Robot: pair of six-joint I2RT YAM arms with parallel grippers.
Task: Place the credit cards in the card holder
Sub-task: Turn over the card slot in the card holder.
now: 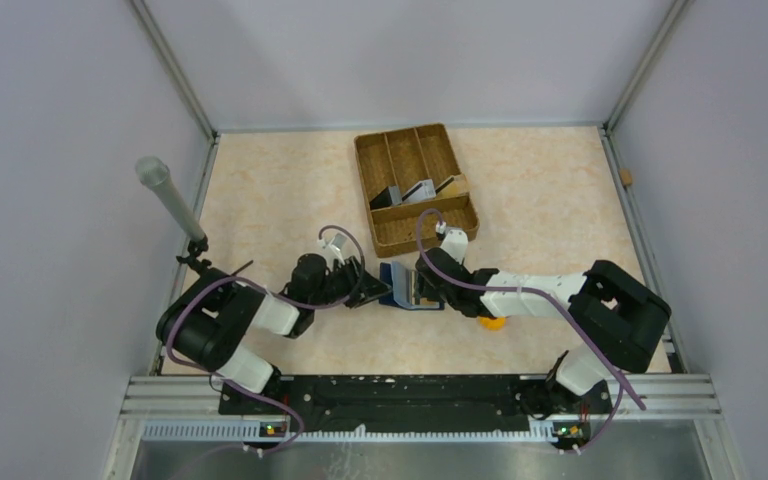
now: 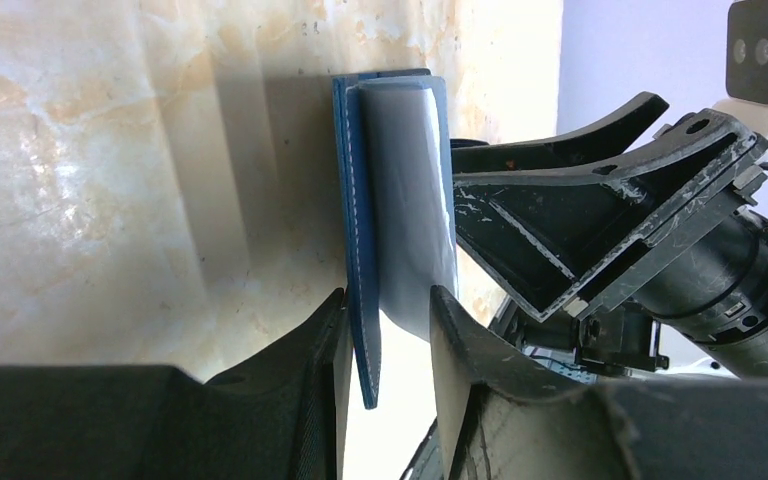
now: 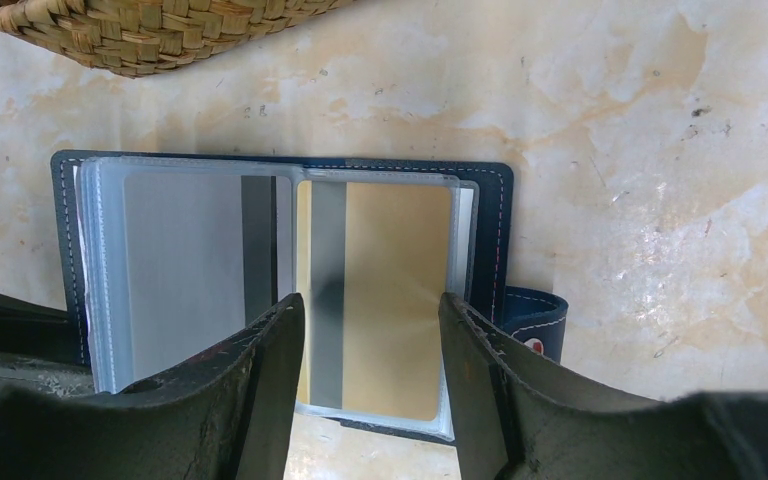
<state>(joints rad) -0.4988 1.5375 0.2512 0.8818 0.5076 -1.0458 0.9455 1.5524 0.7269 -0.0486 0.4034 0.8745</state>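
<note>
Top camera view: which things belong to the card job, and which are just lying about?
Job: card holder; gold card and grey card in its sleeves; cards in the woven tray; left gripper; right gripper.
Lying about: grey tube; orange object; small brown piece.

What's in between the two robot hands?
The open blue card holder on the table, seen in the top view: left gripper at one edge, right gripper over its other half.

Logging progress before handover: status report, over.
Status: left gripper straddles card holder cover; right gripper astride gold card in its sleeve, grips unclear. Grey card sleeved alongside. More cards in woven tray. Nothing blocking.
</note>
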